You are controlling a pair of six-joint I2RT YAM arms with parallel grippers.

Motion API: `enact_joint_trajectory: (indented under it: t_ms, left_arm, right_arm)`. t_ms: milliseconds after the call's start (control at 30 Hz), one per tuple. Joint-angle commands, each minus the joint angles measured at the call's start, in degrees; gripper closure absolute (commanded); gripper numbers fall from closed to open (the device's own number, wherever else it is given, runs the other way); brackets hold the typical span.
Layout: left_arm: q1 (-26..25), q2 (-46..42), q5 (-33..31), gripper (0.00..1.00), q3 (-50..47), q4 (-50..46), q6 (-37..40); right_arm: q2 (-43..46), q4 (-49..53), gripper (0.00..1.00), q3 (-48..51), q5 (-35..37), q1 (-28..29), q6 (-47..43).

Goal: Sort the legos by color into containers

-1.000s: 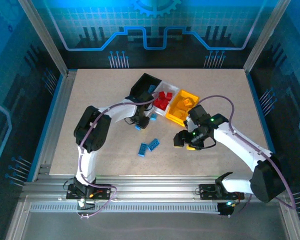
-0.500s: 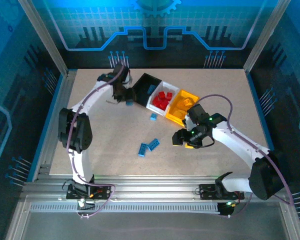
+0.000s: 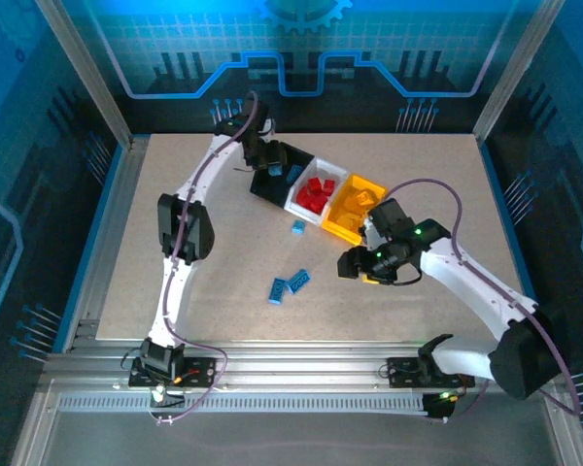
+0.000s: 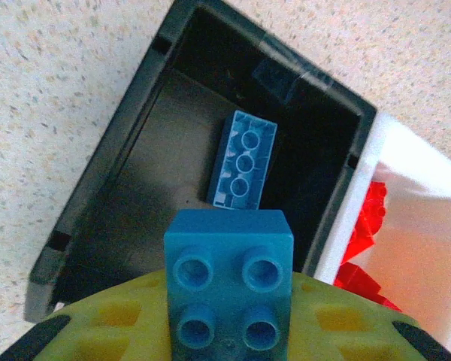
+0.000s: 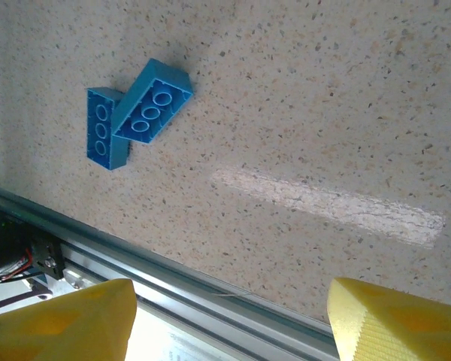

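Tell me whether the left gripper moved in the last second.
Yes: the left gripper went from the near side of the black bin to above it, holding a blue brick.

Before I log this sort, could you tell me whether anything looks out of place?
Nothing spilled or damaged. The bin row sits askew on the table; two loose blue bricks lie touching.

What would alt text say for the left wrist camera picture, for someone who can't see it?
A square blue four-stud brick sits gripped in the yellow left end effector, poised over an open black bin holding one long blue brick. Beside it, a white bin holds red bricks.
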State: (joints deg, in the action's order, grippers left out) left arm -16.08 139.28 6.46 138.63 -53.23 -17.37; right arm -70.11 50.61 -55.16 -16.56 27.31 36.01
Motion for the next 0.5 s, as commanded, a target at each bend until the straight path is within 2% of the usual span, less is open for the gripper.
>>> enact_joint_trajectory:
  t_ms: [0,200,300,333,467]
  left_arm:
    - [-1.27,0.81,2.20,0.65,2.50,-1.99,-0.73]
    - [-2.03,1.57,1.95,0.50,2.59,-2.09,-0.24]
    - [-2.16,1.03,2.20,0.31,2.55,-2.11,0.32]
    - [-2.20,0.56,1.66,0.28,2.31,-2.29,0.70]
    - [-2.70,-4.11,0.99,0.25,-1.82,-2.58,2.08]
  right_arm:
    - [3.55,2.04,0.31,1.82,1.40,-0.39,2.06]
    - [6.08,1.38,0.31,4.44,0.91,-0.77,3.76]
    - [5.86,1.69,0.31,4.44,0.71,-0.72,3.58]
    - [5.78,1.69,0.31,4.49,0.61,-0.77,3.59]
    - [5.24,1.80,0.31,3.92,0.39,-0.77,2.94]
